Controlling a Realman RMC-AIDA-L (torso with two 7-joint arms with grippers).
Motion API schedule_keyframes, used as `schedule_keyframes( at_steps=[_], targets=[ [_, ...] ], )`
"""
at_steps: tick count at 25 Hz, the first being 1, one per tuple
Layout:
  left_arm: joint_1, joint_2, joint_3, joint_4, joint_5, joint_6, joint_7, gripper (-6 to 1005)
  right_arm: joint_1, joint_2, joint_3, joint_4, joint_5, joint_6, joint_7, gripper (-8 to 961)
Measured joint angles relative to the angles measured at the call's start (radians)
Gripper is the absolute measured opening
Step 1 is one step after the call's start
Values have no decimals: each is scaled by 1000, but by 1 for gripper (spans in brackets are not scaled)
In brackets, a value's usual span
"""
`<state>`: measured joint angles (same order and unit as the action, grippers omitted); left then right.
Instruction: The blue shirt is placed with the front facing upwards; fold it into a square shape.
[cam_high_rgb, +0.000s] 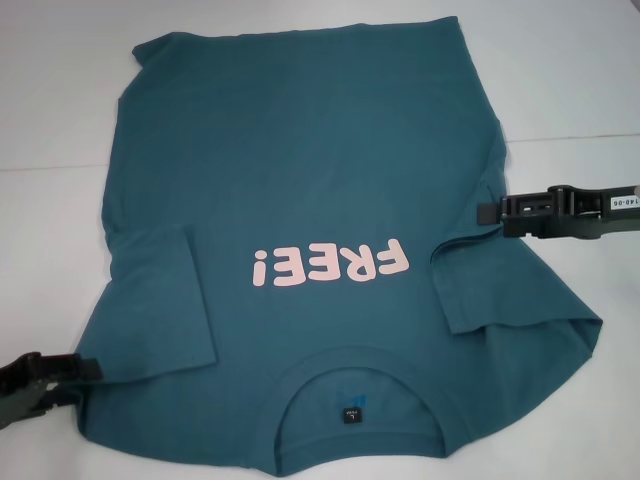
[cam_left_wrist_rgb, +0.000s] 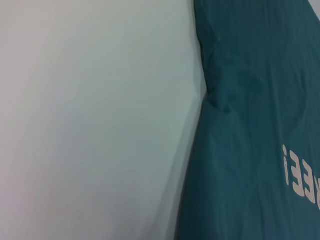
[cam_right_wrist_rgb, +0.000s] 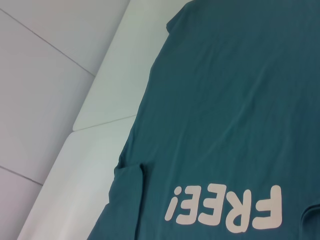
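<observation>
The blue shirt (cam_high_rgb: 300, 170) lies flat on the white table, front up, with its collar (cam_high_rgb: 355, 385) and dark neck label (cam_high_rgb: 352, 412) toward me. Pink "FREE!" lettering (cam_high_rgb: 330, 268) runs across the chest. Both sleeves lie folded inward over the body, one on the left (cam_high_rgb: 160, 300) and one on the right (cam_high_rgb: 500, 290). My left gripper (cam_high_rgb: 88, 368) sits low at the shirt's near left edge, by the shoulder. My right gripper (cam_high_rgb: 488, 210) is at the shirt's right side edge, above the folded sleeve. The wrist views show the shirt (cam_left_wrist_rgb: 250, 100) (cam_right_wrist_rgb: 225, 100) and no fingers.
White table surface (cam_high_rgb: 50, 120) surrounds the shirt on the left, right and far side. The right wrist view shows the table's left edge (cam_right_wrist_rgb: 100, 120) and pale wall panels (cam_right_wrist_rgb: 40, 75) beyond it. The hem reaches close to the far edge.
</observation>
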<state>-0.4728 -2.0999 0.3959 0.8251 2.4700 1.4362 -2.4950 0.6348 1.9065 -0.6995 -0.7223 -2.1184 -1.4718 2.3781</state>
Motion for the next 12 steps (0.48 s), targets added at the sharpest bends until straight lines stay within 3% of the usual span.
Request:
schedule_keyframes(
  at_steps=[12],
  targets=[
    [-21, 9, -1, -19, 7, -21, -15, 538, -2, -1, 3, 4, 0, 0, -3, 735]
  ],
)
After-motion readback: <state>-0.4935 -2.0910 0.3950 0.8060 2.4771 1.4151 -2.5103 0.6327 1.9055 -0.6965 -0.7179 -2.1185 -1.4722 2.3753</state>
